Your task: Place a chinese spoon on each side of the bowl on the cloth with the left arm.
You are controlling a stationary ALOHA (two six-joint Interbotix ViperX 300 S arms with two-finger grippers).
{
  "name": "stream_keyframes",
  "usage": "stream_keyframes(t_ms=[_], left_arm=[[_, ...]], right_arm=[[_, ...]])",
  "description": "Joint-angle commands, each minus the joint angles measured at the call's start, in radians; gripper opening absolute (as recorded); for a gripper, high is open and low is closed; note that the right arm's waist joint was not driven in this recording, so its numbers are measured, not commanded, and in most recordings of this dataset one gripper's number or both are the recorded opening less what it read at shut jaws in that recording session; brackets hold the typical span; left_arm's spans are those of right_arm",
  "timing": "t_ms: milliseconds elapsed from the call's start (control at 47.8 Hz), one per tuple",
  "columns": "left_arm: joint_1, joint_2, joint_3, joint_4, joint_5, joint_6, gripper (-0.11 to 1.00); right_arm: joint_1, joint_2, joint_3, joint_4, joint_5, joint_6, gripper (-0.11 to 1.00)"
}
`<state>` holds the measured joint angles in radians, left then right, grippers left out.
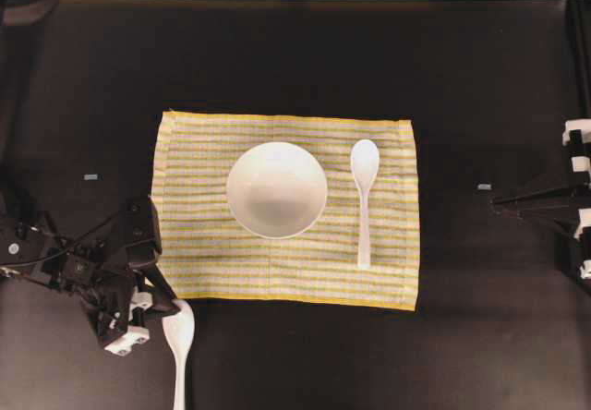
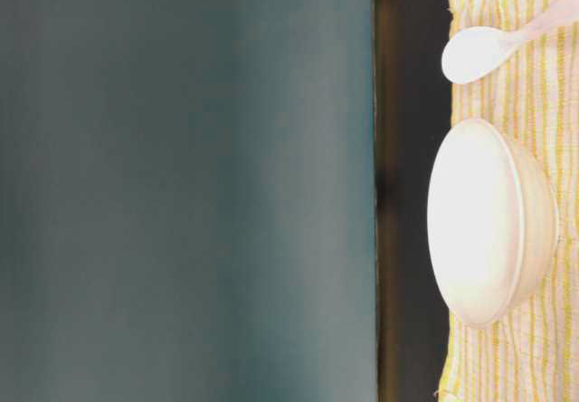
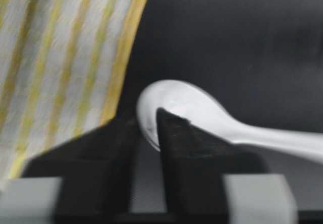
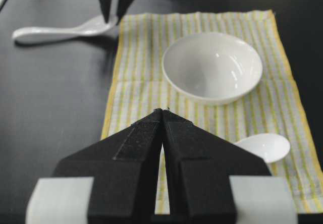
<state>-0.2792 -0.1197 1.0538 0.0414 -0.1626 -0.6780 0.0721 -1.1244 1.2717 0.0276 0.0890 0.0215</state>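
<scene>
A Chinese spoon point(image 1: 179, 338) is held just above the dark surface point(image 1: 83, 87) just off the cloth point(image 1: 392, 281) corner, its bowl rim pinched in the left tool point(image 3: 146, 128) (jaws narrow), for carrying to the bowl point(image 1: 276, 189)'s bare side; another spoon point(image 1: 364, 188) flanks the opposite side.
</scene>
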Motion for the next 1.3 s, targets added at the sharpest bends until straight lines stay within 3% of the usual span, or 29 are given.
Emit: stream_keyframes(t_ms=[0, 167, 251, 334, 502, 627, 1275], left_arm=[[0.009, -0.061, -0.057, 0.005, 0.048, 0.011, 0.08], [0.060, -0.210, -0.167, 0.005, 0.367, 0.126, 0.05], [0.133, -0.278, -0.218, 0.005, 0.551, 0.209, 0.05], [0.224, -0.318, -0.242, 0.005, 0.624, 0.275, 0.05], [0.451, -0.334, -0.213, 0.005, 0.606, 0.426, 0.05], [0.549, -0.305, -0.186, 0.005, 0.555, 0.499, 0.05], [0.673, -0.017, -0.184, 0.005, 0.287, 0.657, 0.05]], right_arm=[[0.000, 0.011, -0.006, 0.002, -0.017, 0.003, -0.01], [0.000, 0.011, -0.009, 0.002, -0.017, 0.005, -0.01], [0.000, 0.009, -0.009, 0.002, -0.017, 0.005, -0.01], [0.000, 0.009, -0.006, 0.002, -0.017, 0.006, -0.01], [0.000, 0.009, -0.006, 0.003, -0.011, 0.006, -0.01], [0.002, 0.009, -0.006, 0.003, -0.006, 0.006, -0.01], [0.000, 0.011, 0.005, 0.003, -0.006, 0.006, -0.01]])
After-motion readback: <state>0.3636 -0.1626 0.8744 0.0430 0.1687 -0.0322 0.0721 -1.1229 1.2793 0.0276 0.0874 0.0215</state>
